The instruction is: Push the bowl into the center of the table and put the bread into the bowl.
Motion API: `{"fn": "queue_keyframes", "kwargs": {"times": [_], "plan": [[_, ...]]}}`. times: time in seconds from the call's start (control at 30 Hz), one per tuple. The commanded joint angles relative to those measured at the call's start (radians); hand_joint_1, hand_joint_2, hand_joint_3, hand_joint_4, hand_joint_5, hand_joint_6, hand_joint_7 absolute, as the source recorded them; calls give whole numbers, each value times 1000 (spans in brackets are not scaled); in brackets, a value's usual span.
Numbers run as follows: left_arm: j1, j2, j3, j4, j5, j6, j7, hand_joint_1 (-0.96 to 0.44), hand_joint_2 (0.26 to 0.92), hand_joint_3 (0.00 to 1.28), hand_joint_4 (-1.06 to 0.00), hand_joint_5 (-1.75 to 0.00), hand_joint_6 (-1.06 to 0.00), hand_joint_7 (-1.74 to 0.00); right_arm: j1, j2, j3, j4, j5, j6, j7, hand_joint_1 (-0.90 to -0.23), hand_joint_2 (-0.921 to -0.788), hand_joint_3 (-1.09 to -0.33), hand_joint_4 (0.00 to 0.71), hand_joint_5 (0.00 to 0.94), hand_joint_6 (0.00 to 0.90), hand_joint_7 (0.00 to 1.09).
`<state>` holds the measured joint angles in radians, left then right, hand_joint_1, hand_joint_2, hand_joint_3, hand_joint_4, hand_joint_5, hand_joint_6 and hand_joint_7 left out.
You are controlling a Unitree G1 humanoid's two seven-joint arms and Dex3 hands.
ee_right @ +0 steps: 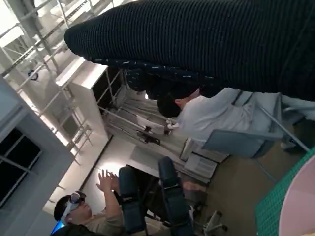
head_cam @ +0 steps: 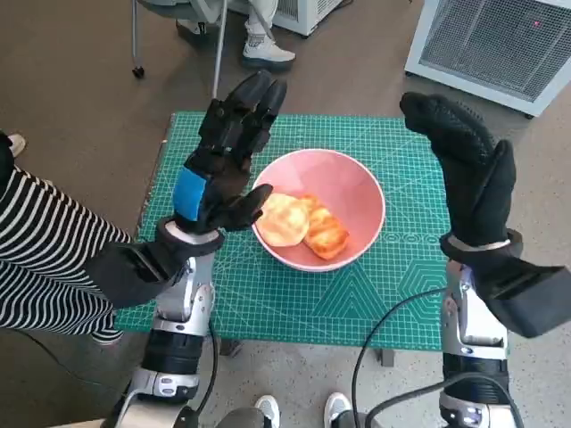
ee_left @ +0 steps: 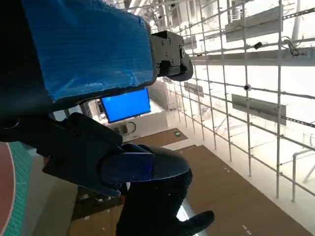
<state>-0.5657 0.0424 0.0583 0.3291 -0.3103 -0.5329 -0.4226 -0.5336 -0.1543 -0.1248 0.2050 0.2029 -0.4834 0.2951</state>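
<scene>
Head view, bread [head_cam: 303,225]: two golden pieces lay inside the pink bowl [head_cam: 361,192], touching each other.
Bowl: sat near the middle of the green-matted surface [head_cam: 393,294].
Left hand [head_cam: 223,160]: raised just beside the bowl's rim, fingers spread, holding nothing.
Right hand [head_cam: 468,169]: lifted well apart from the bowl, fingers extended, holding nothing.
Around: a striped sleeve [head_cam: 40,259] at the surface's left edge; a white grilled unit [head_cam: 500,45] beyond the far corner.

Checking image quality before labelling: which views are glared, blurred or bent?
Head view: sharp, evenly lit, bread in bowl clear, slight wide-angle bend. Left wrist view: bright windows wash out the background; left robot hand dark. Right wrist view: glove dark, upper corner overexposed.
</scene>
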Motion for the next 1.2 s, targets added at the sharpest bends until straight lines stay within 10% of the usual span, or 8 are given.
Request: {"fn": "queue_keyframes", "kwargs": {"times": [0.03,1.2], "plan": [[-3,-2,2,-21,-2,-13,-13,-723,921,421,-128,-22,1,-475,24,-5,-4,-15,6,29,-7,-837,-921,-715,213,4,62,560],[0,6,10,1,12,-43,-38,-713,921,431,-147,-32,1,-434,60,-15,-10,-87,-25,76,-51,-828,-921,-716,216,3,74,553]]}}
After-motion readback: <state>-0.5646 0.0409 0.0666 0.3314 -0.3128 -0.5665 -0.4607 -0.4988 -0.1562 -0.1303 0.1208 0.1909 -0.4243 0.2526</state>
